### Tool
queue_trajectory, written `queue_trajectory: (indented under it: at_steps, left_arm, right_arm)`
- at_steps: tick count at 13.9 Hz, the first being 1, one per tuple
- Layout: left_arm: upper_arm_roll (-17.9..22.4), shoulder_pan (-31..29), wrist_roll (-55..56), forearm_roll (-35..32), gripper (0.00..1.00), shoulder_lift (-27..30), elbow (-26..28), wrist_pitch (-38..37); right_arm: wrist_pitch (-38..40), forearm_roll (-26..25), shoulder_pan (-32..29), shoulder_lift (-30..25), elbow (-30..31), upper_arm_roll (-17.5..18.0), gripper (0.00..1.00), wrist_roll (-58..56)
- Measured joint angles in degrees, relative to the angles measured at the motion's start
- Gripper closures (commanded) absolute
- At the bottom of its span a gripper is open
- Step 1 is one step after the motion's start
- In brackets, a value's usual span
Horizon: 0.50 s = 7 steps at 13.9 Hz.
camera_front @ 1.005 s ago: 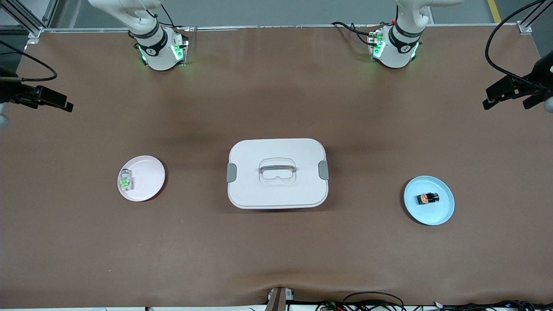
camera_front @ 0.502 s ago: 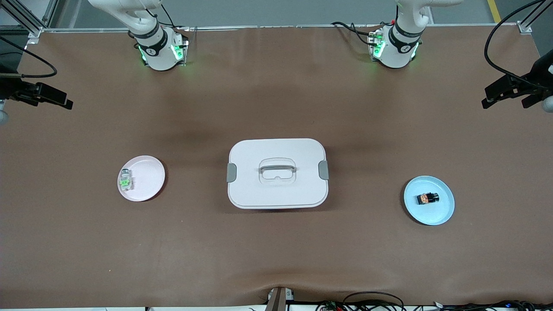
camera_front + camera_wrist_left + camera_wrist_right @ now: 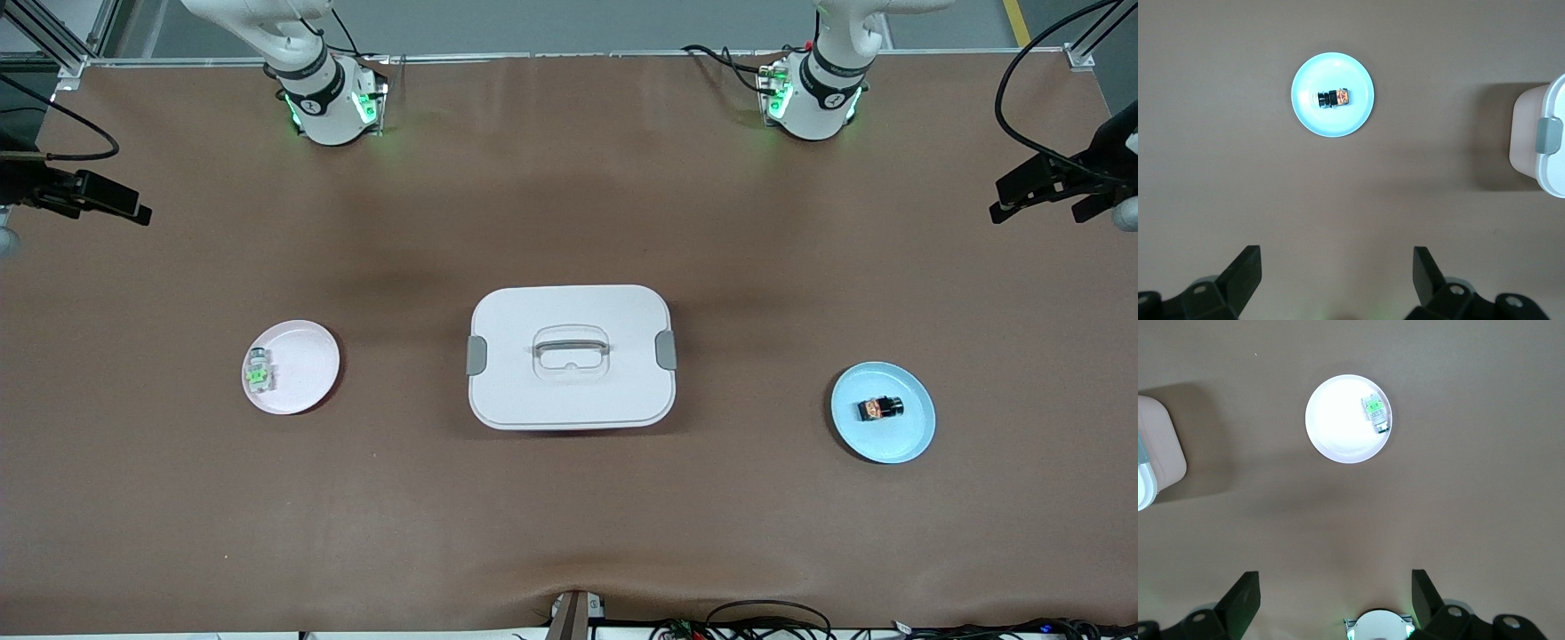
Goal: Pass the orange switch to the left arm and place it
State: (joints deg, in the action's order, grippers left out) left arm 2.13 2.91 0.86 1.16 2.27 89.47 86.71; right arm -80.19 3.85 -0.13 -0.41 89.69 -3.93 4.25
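Observation:
The orange switch (image 3: 880, 408), a tiny black block with an orange centre, lies on a pale blue plate (image 3: 920, 436) toward the left arm's end of the table. The white box (image 3: 569, 382) with grey side latches stands at the table's middle. High over the table, my left gripper (image 3: 1336, 251) is open and empty, and its wrist view looks down on the orange switch (image 3: 1335, 97), the blue plate (image 3: 1311, 117) and one end of the box (image 3: 1538, 167). My right gripper (image 3: 1335, 574) is also open and empty, high above its own arm's end of the table.
A pink plate (image 3: 307, 356) toward the right arm's end carries a clear switch with a green centre (image 3: 258, 373); the plate (image 3: 1335, 420) and green switch (image 3: 1375, 412) also show in the right wrist view. Bare brown table surrounds box and plates.
Almost nothing: black hardware at both side edges of the front view has shifted slightly. Switches, plates and box have not moved.

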Motion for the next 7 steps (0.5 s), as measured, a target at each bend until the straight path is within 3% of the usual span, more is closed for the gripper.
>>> queue_trajectory:
  at_steps: [7]
  left_arm:
    - [-0.05,0.06,0.00,0.00,0.00,-0.08,0.04,0.04]
  right_arm:
    - [-1.36,-1.55,-0.03,-0.36,0.07,0.57,0.00,0.00]
